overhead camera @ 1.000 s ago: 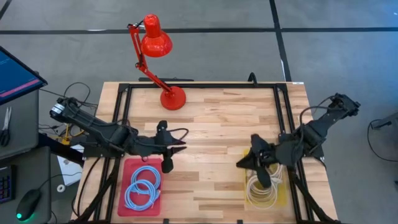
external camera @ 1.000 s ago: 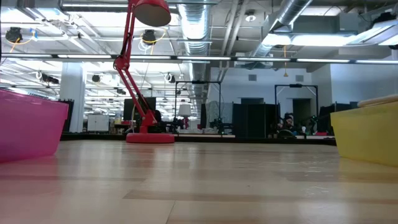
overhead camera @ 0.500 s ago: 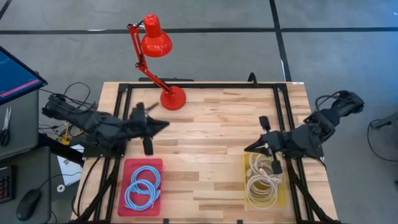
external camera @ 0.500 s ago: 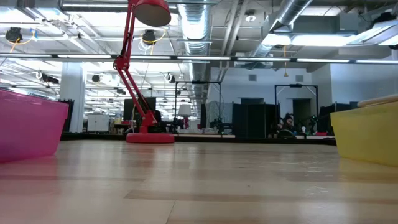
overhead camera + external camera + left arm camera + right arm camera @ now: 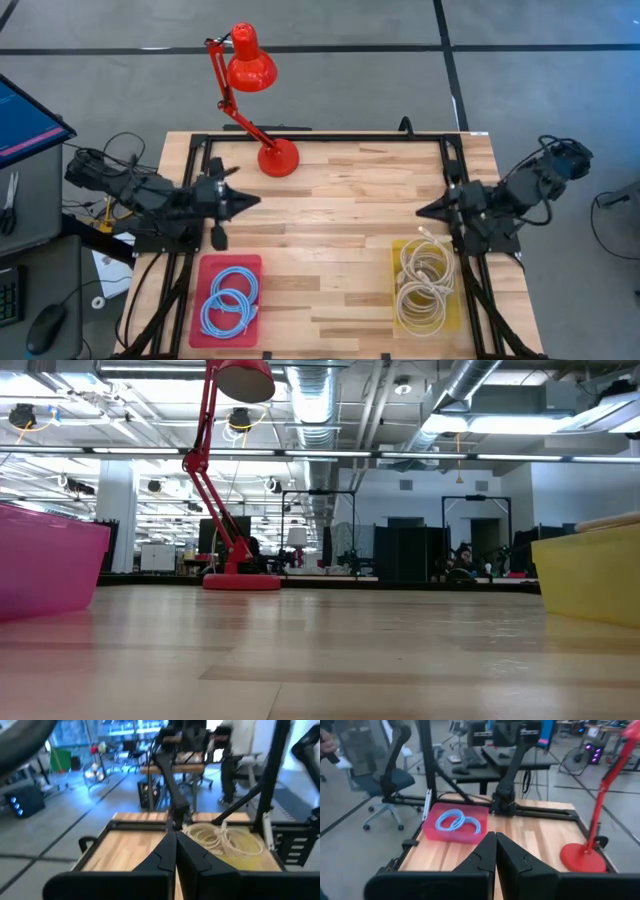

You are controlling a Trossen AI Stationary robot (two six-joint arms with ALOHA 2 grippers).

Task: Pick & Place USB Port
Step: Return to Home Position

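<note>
The left gripper (image 5: 250, 199) hangs over the left side of the table (image 5: 340, 200), fingers pressed together and holding nothing. The right gripper (image 5: 422, 212) is likewise closed and empty on the right, near the far end of the yellow bin (image 5: 396, 290). The pale cables (image 5: 424, 268) lie coiled inside that bin (blue cables (image 5: 230, 300) fill the pink bin (image 5: 197, 300)). A red lamp (image 5: 278, 157) stands at the far edge.

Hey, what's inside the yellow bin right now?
Coiled pale cables fill the yellow bin, loops overlapping, so I cannot count them. The coils cover most of the bin's floor, and anything beneath them is hidden. The right hand, shut, is outside the bin.
</note>
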